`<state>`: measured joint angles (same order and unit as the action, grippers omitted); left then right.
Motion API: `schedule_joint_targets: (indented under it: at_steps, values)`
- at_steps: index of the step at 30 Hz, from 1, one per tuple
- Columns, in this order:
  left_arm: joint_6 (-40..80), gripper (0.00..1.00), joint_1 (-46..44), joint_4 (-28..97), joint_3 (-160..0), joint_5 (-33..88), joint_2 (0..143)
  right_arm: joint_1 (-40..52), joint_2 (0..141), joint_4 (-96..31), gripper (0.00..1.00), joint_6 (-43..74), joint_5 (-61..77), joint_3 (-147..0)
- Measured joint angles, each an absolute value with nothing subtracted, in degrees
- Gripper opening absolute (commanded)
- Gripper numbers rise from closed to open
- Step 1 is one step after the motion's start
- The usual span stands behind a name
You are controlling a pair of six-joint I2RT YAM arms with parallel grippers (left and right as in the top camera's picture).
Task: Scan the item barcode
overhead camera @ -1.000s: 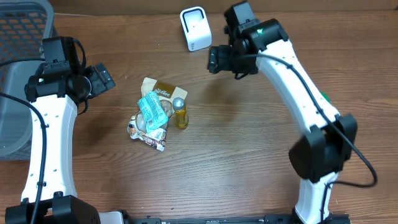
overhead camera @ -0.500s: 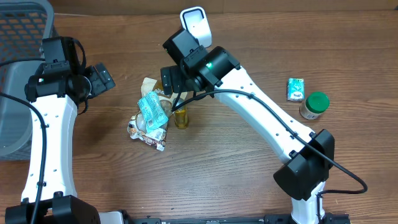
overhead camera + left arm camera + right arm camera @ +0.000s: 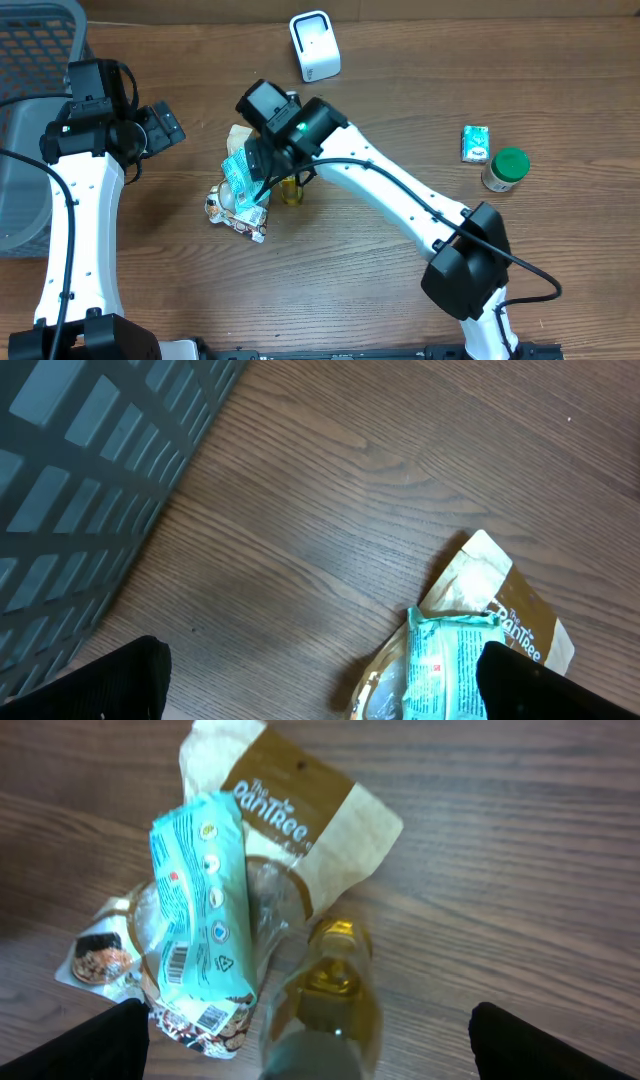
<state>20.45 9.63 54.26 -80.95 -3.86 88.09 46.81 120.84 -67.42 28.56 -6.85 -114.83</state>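
A pile of items lies mid-table: a teal packet [image 3: 243, 180] [image 3: 200, 900] with a barcode label, a brown and cream pouch [image 3: 240, 135] [image 3: 300, 810], a yellow bottle [image 3: 291, 190] [image 3: 330, 990] with a grey cap, and a cookie snack packet [image 3: 235, 215] [image 3: 100, 960]. The white scanner [image 3: 315, 45] stands at the back. My right gripper [image 3: 275, 172] [image 3: 325, 1045] hovers open right over the bottle, holding nothing. My left gripper [image 3: 160, 128] [image 3: 320, 685] is open above bare wood left of the pile, with the teal packet [image 3: 445, 660] near its right finger.
A grey mesh basket [image 3: 30, 60] [image 3: 80, 460] fills the back left corner. At the right stand a small teal box [image 3: 475, 142] and a green-lidded jar [image 3: 507, 168].
My right arm swung from beside the scanner leftward and down over the pile. Its move uncovered the teal box and the jar. The left arm stayed still.
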Motion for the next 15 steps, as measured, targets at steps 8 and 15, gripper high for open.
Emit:
schedule_joint_targets:
  at_steps: [8,15]
  values:
    - [20.45,0.99,9.63,54.26,-80.95,-3.86,88.09,47.72,121.36,-69.82,0.98,30.57,-6.87,-114.74]
    - [20.45,1.0,9.63,54.26,-80.95,-3.86,88.09,47.72,124.92,-69.49,0.68,31.48,-6.87,-113.86]
